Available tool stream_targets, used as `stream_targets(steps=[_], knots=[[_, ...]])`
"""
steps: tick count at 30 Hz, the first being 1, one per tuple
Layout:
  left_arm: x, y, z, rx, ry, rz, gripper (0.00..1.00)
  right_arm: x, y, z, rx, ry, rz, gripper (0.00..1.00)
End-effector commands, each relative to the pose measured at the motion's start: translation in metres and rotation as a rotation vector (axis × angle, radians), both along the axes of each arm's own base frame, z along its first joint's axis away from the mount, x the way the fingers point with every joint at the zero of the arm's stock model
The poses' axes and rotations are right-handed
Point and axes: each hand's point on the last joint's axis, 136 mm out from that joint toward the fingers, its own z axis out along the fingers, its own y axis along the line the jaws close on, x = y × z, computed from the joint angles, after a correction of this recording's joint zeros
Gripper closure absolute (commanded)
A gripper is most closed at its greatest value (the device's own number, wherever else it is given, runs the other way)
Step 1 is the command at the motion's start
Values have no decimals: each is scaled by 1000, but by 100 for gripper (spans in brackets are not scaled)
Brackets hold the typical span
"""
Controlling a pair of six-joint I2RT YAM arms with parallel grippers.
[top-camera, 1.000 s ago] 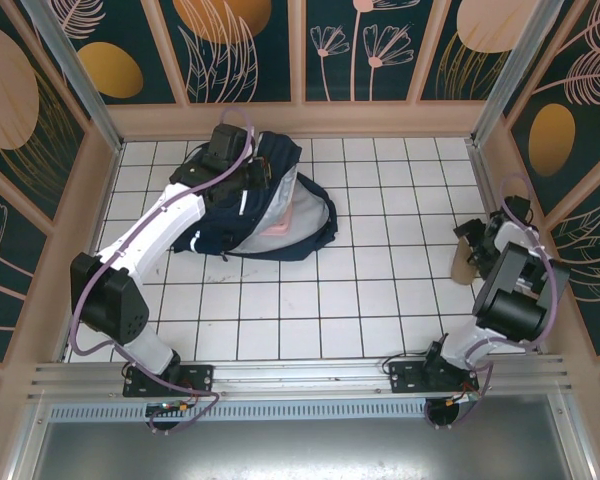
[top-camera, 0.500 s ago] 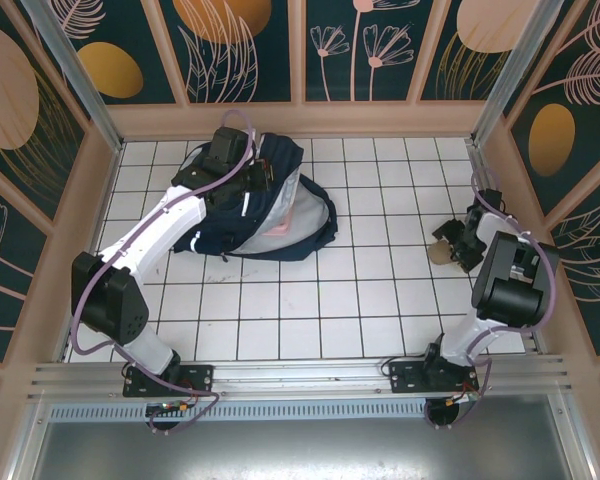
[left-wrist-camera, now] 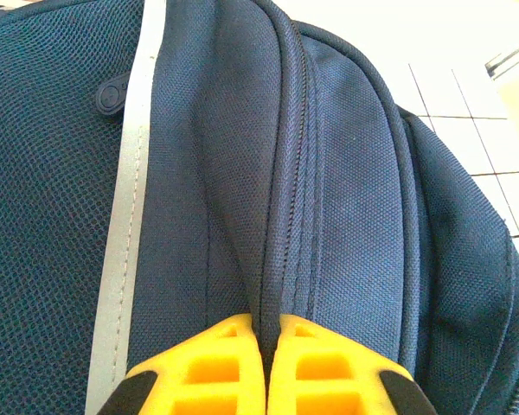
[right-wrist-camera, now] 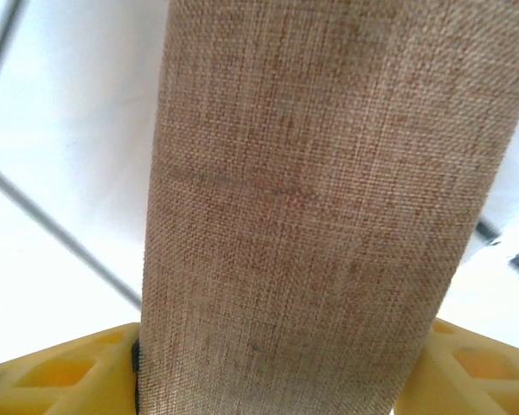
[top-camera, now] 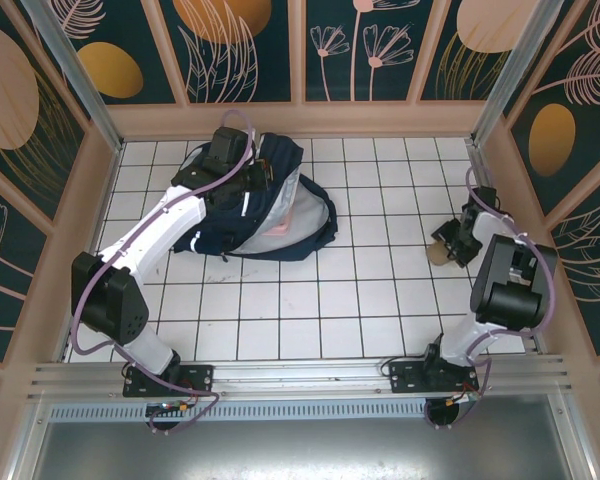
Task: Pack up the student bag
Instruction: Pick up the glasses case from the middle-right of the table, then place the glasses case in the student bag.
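The student bag (top-camera: 280,235), dark navy with a pale stripe, lies at the back left of the tiled floor, its mouth gaping toward the right over a pale grey lining with a pink item inside. My left gripper (top-camera: 254,172) sits on its top, shut on a raised seam ridge of the bag (left-wrist-camera: 277,216) next to the grey reflective stripe (left-wrist-camera: 130,225); the yellow fingers (left-wrist-camera: 208,363) pinch the fold. My right gripper (top-camera: 460,236) is at the far right, closing on a brown woven cloth-covered item (top-camera: 441,251). That brown item (right-wrist-camera: 329,207) stands between the yellow fingers (right-wrist-camera: 60,376).
White tiled floor (top-camera: 360,290) lies between the bag and the brown item. Patterned walls close in at the back, left and right, with the right wall (top-camera: 540,200) close beside my right arm. A metal rail (top-camera: 300,372) runs along the near edge.
My right gripper has moved a little left and is now closing on the brown item. The left gripper stays pinched on the bag, barely shifted.
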Motion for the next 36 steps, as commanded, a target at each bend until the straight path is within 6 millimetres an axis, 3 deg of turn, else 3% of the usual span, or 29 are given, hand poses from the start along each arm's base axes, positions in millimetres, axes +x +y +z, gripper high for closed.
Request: stream_targets(steps=[1, 7, 15, 20, 25, 29, 36], knots=[[1, -4, 45, -105, -107, 4, 100, 9, 32, 29, 47, -72, 49, 43], [0, -2, 46, -116, -108, 19, 100, 37, 129, 72, 88, -189, 269, 43], [-4, 2, 53, -147, -116, 46, 100, 58, 261, 97, 166, -258, 514, 43], [-6, 4, 59, -174, -124, 52, 100, 68, 318, 82, 209, -224, 589, 43], [-9, 7, 60, -182, -120, 62, 100, 59, 350, 41, 207, -127, 630, 43], [-10, 6, 57, -191, -111, 59, 100, 49, 374, 20, 236, -87, 664, 43], [-10, -2, 57, -229, -97, 34, 100, 45, 433, 11, 316, -65, 767, 42]])
